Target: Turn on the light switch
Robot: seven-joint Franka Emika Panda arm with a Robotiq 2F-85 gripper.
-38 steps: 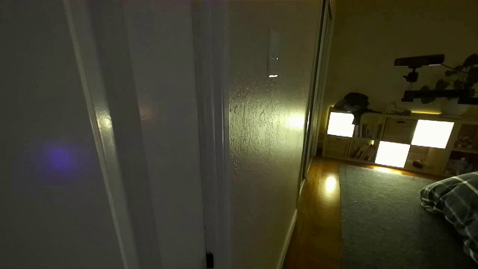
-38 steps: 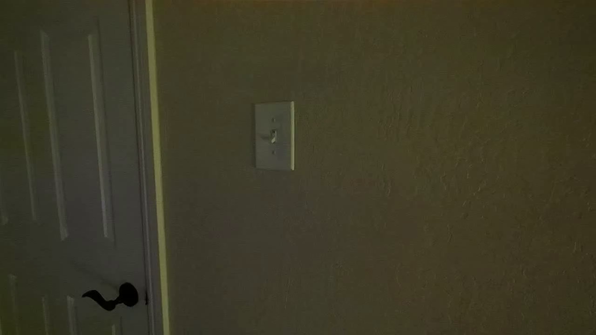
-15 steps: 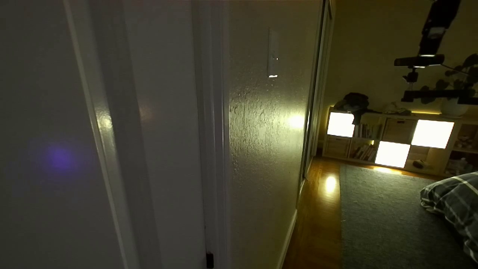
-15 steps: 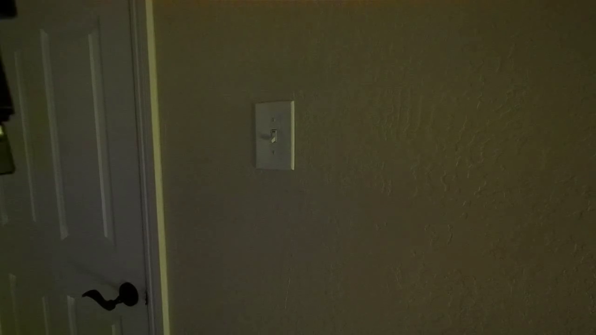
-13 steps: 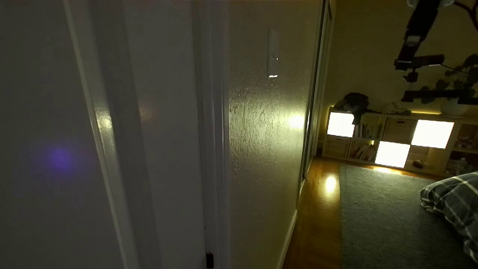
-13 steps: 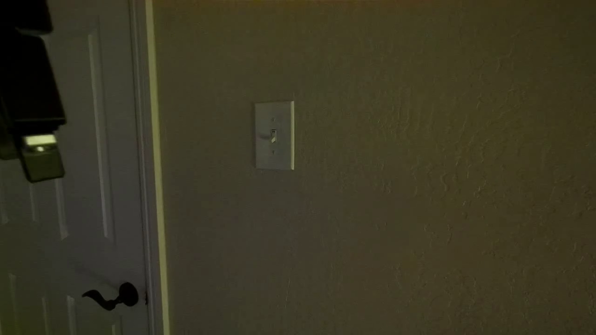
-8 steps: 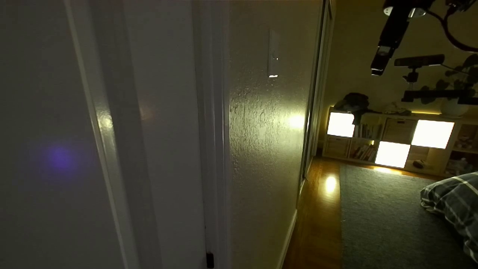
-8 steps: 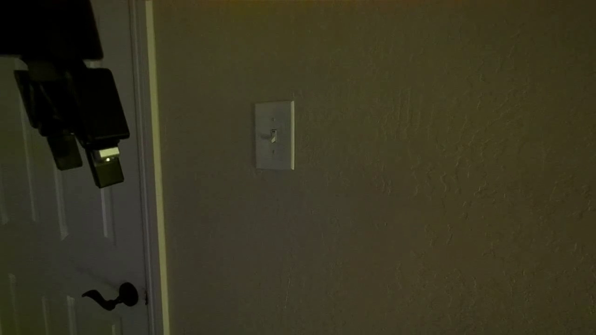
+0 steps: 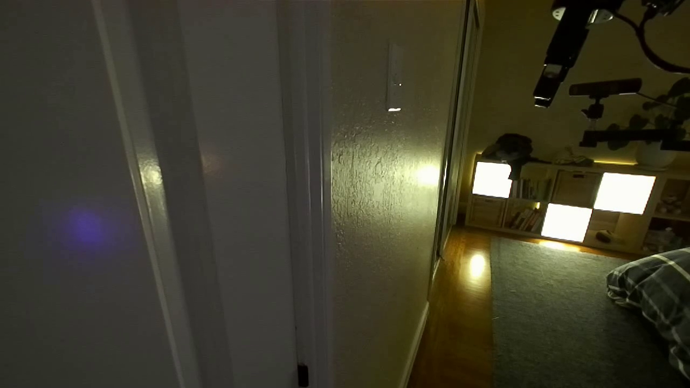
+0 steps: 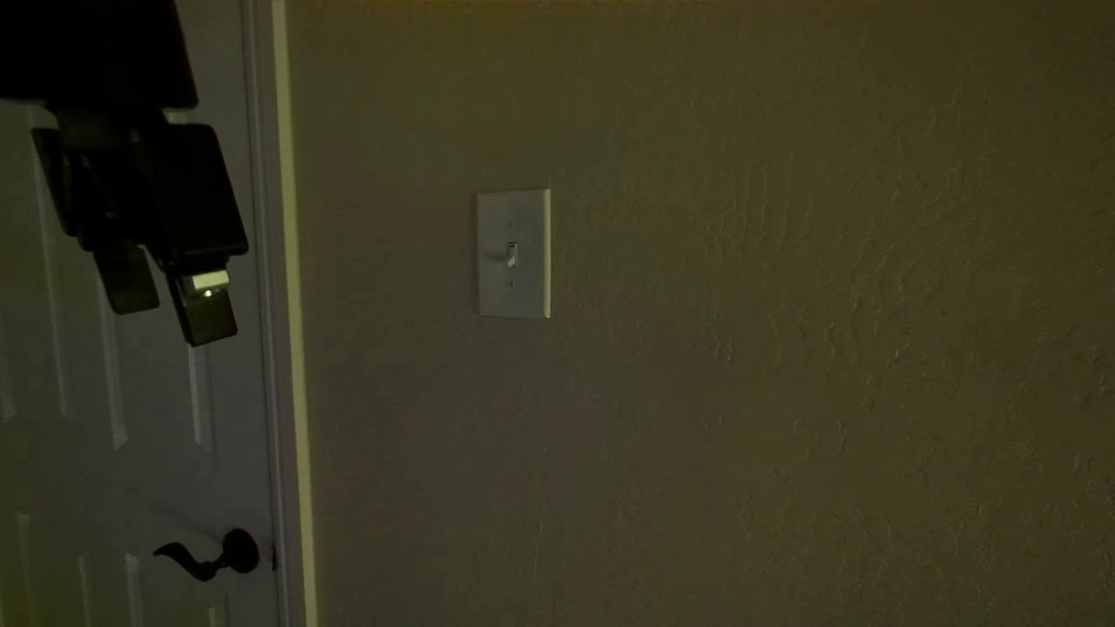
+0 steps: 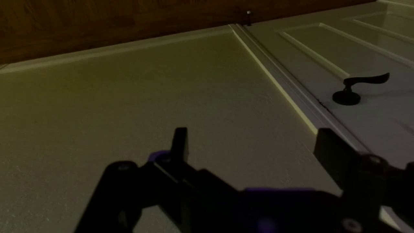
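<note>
The light switch (image 10: 495, 300) is a white upright plate with a small toggle on the wall. Its toggle seems to point down. In an exterior view the same plate (image 9: 394, 75) shows nearly edge-on. My dark gripper (image 10: 172, 322) hangs in front of the door, left of the switch plate in that view and apart from it. It also shows at the upper right of an exterior view (image 9: 543, 101), well away from the wall. In the wrist view the two fingers (image 11: 252, 132) are spread with nothing between them. The switch does not show in the wrist view.
A white door with a dark lever handle (image 10: 237, 551) stands beside the wall. Its frame (image 10: 296, 348) runs between door and switch. A camera on a stand (image 9: 605, 87) is behind the arm. A shelf unit with glowing squares (image 9: 566, 222) and a plaid-covered bed (image 9: 655, 296) are farther back.
The arm was out of both exterior views 2.5 s ago. It has come in with its gripper pointing down and moved toward the wall. In the last half second it barely shifted.
</note>
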